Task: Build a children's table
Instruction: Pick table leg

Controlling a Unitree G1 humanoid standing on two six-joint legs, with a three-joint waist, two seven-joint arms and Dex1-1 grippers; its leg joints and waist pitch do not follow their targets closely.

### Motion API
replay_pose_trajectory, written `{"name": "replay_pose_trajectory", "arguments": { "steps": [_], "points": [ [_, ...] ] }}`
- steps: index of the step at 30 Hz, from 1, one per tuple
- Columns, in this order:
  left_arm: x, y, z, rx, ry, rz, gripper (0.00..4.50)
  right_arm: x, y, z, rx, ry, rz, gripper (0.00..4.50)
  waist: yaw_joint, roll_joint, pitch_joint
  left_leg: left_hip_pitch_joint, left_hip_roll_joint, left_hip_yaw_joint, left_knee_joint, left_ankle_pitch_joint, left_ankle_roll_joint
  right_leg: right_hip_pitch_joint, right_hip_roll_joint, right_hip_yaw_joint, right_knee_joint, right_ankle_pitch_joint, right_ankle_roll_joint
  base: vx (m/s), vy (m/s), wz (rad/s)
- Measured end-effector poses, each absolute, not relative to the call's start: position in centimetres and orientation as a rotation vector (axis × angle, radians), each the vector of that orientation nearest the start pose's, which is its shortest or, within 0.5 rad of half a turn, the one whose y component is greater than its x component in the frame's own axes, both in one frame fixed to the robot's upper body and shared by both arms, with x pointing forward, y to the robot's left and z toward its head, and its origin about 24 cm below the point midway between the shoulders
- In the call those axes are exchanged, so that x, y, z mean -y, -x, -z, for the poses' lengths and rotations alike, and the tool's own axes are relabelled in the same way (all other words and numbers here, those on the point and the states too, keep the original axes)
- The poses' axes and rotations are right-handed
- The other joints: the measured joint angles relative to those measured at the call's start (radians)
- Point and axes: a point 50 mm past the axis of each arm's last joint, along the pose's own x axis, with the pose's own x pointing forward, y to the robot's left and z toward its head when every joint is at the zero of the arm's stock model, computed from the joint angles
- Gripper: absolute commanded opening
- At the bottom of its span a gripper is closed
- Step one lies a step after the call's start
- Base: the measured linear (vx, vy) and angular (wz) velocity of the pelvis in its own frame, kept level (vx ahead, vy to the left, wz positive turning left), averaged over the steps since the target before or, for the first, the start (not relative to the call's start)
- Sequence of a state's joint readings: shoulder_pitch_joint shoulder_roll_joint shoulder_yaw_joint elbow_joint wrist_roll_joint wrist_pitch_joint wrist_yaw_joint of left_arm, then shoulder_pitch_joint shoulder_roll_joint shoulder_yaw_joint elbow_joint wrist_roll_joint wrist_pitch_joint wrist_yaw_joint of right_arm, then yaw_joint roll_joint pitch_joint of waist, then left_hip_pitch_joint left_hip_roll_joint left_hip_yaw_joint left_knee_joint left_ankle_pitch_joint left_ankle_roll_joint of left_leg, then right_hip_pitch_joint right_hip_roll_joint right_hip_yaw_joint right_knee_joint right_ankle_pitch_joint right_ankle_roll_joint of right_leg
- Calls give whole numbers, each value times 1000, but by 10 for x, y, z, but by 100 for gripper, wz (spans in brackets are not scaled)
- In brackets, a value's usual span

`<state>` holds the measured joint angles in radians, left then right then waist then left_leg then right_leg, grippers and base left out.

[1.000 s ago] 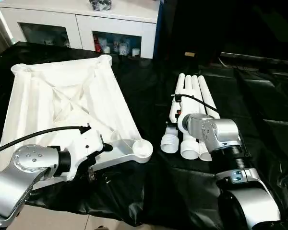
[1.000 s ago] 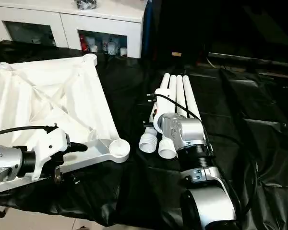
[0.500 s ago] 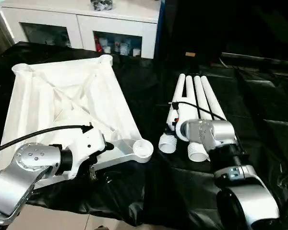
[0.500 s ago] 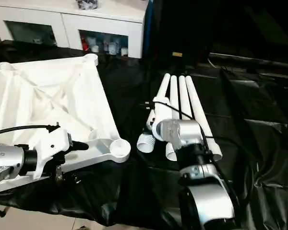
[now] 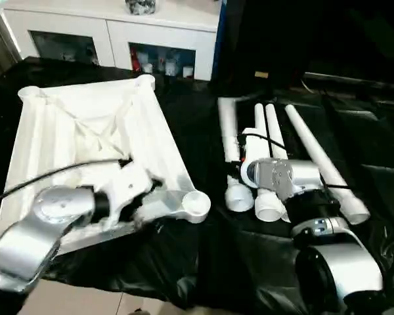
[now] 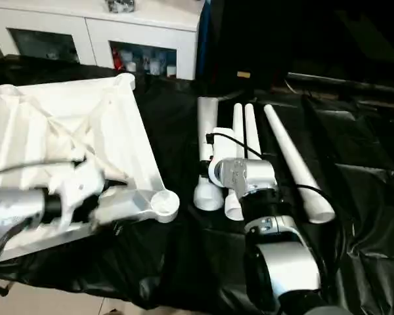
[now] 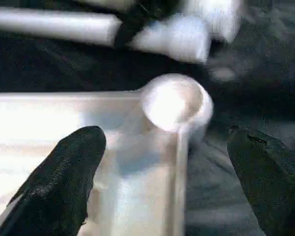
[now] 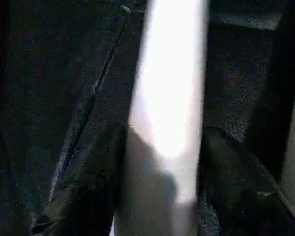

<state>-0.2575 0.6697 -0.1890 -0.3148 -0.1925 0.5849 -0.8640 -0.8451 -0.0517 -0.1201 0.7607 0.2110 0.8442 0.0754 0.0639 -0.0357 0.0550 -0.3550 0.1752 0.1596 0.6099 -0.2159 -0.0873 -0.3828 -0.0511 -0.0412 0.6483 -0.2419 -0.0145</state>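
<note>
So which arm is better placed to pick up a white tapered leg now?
The right: right gripper has a white tapered plastic leg between its fingers. Left gripper hangs open over the white ribbed tabletop's corner socket.

White tabletop (image 5: 85,131), white legs (image 5: 269,131), black cloth (image 5: 203,256), silver forearms (image 5: 328,262), white cabinet (image 5: 111,29)

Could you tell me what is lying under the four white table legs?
The legs lie on a crinkled black sheet that covers the whole work surface. Whatever is beneath that sheet is hidden, and the right gripper's arm covers their middle part.
</note>
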Motion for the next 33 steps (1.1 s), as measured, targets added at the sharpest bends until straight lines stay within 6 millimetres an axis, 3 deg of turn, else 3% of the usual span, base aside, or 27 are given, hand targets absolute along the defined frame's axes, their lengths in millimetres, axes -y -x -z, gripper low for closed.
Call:
{"name": "replay_pose_trajectory", "arguments": {
  "steps": [4,11,18,20,23,25,29,33],
  "points": [
    [-162,-266,-118,-303,-440,969,450,106,-367,-59,-771,-176,-225,189,-2,-1,0,0,1,0,0,0,0,0,0,-1,0,0,0,0,0,0],
    [-152,-289,-129,-209,-237,815,450,104,-372,-70,-674,-315,-307,184,0,-2,0,-2,1,0,0,2,4,-1,0,-1,0,0,0,0,0,0],
    [-135,-324,-162,-86,231,631,450,117,-366,-93,-479,-521,-502,184,24,-2,1,-4,1,2,0,7,13,-1,-1,-2,-1,2,-1,0,0,0],
    [-126,-333,-169,-88,383,612,450,128,-357,-101,-419,-571,-588,183,31,-8,2,-4,1,3,0,8,15,-1,-2,-2,-1,3,-1,0,0,0],
    [-114,-336,-175,-95,544,673,450,134,-334,-118,-299,-647,-811,183,40,-9,3,-4,1,5,0,5,26,-1,-3,-2,-2,3,-1,0,0,0],
    [-104,-336,-181,-97,593,728,450,134,-325,-130,-241,-653,-908,183,37,-9,3,-4,1,7,0,5,27,-1,-3,-1,-2,3,-1,0,0,0],
    [-90,-333,-185,-124,621,795,450,130,-317,-146,-153,-651,-1015,183,37,-8,3,-3,1,7,0,6,28,-1,-4,-2,-2,3,-1,0,0,0],
    [-77,-331,-185,-175,701,852,450,131,-308,-146,-139,-656,-1055,183,40,-6,4,-4,1,7,0,7,28,-1,-5,-2,-2,5,-1,0,0,0]
  ]
}}
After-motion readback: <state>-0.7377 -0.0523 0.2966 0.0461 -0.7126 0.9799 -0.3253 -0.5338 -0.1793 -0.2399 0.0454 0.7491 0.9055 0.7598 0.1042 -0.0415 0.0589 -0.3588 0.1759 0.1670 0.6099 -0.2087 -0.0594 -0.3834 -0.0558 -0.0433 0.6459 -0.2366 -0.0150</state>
